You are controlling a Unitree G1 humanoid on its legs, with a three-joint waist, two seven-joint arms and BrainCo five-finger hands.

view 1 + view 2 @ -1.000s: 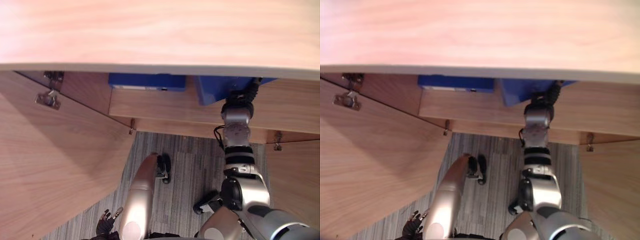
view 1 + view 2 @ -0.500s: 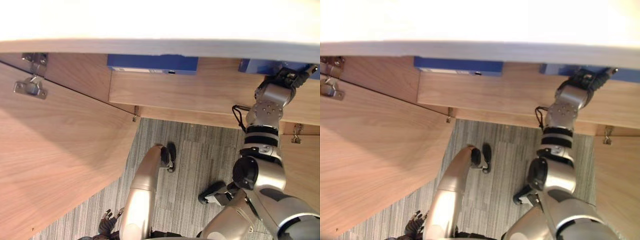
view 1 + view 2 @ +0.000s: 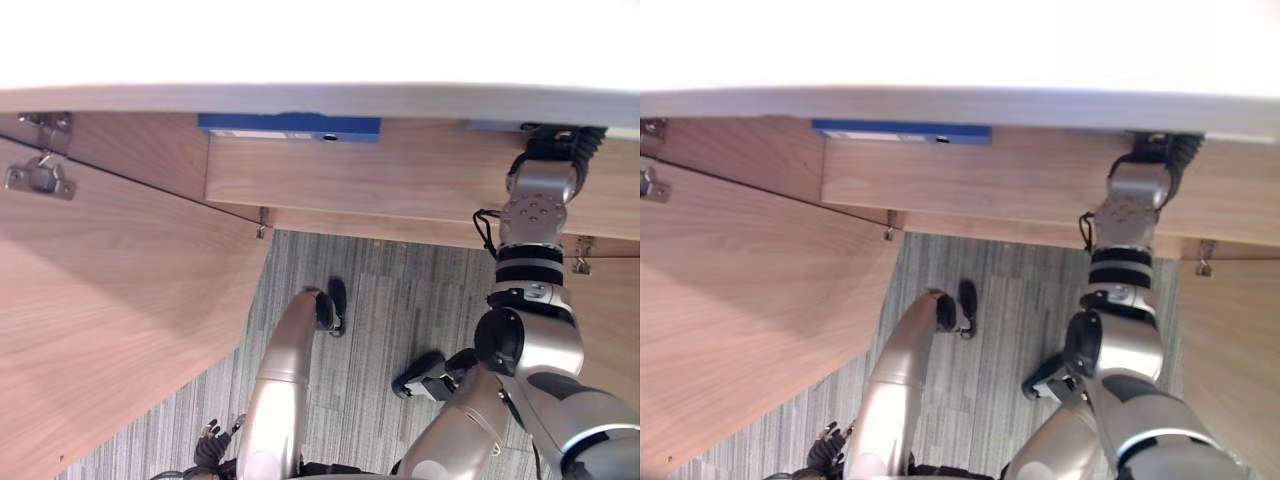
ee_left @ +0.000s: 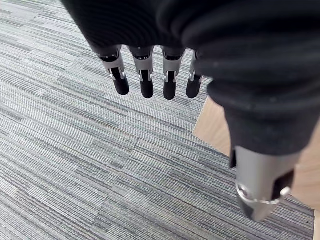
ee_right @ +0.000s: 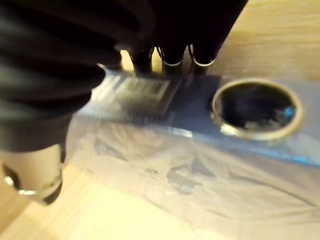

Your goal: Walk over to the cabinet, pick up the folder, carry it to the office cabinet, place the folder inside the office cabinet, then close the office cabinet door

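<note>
**Folder is in the cabinet, both doors open**

The left door [image 3: 120, 330] of the office cabinet [image 3: 400, 180] is swung wide, with its hinge plate [image 3: 40, 178] exposed. My left robot hand [image 4: 165, 30] hangs low over the carpet [image 4: 65, 160], fingers straight, holding nothing.

On the left part of the shelf, one blue binder [image 3: 290, 126] sits under the cabinet top. On the right part, my right robot hand [image 5: 170, 35] is up inside, against the folder [image 5: 190, 135]. The folder is on the shelf with its ring hole [image 5: 256, 107] toward the wrist cam. The robot hand is opening to let go of it. The right door [image 3: 612, 310] is open too.

Risks, my read:
- Pulling out could drag the folder toward the shelf lip if the robot hand snags on it.
- A spine left proud of the lip would stop the door short.
- My arm must be clear of the opening before either door swings.
</note>
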